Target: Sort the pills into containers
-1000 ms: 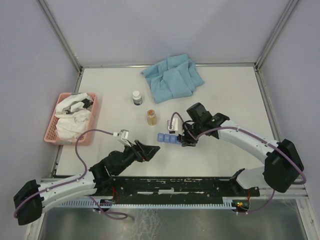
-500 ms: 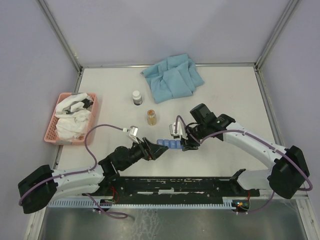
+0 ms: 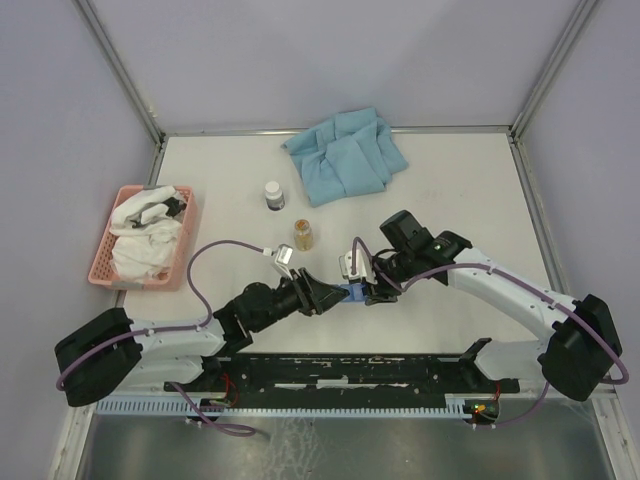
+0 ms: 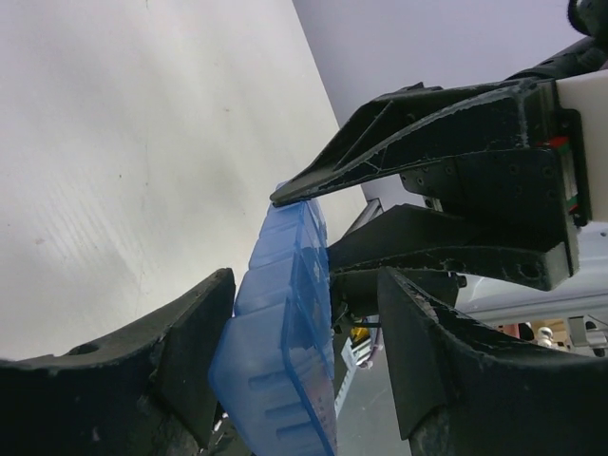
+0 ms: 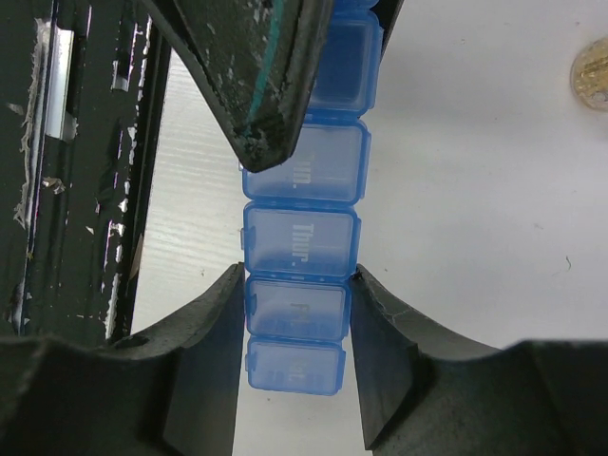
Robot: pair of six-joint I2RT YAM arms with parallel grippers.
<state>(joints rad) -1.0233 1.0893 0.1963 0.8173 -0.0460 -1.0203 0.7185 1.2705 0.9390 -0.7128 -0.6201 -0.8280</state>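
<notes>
The bright-blue pill-organiser strip [image 3: 348,291] lies between the two grippers, mostly hidden by them in the top view. In the right wrist view its lidded compartments [image 5: 302,242] read "Thur" and "Fri". My right gripper [image 5: 296,285] is shut on the "Fri" compartment, both fingers touching its sides; it also shows in the top view [image 3: 362,290]. My left gripper [image 4: 304,285] straddles the strip's other end [image 4: 275,313]. One finger touches it and the other stands off with a gap. It also shows in the top view [image 3: 325,297]. No loose pills show.
An amber bottle [image 3: 304,233] and a dark bottle with a white cap [image 3: 274,194] stand behind the grippers. A crumpled blue cloth [image 3: 346,156] lies at the back. A pink basket [image 3: 110,268] with white cloth sits at the left edge.
My left arm has reached right until its jaws surround the strip's left end. My right gripper and the strip have shifted slightly toward the near edge.
</notes>
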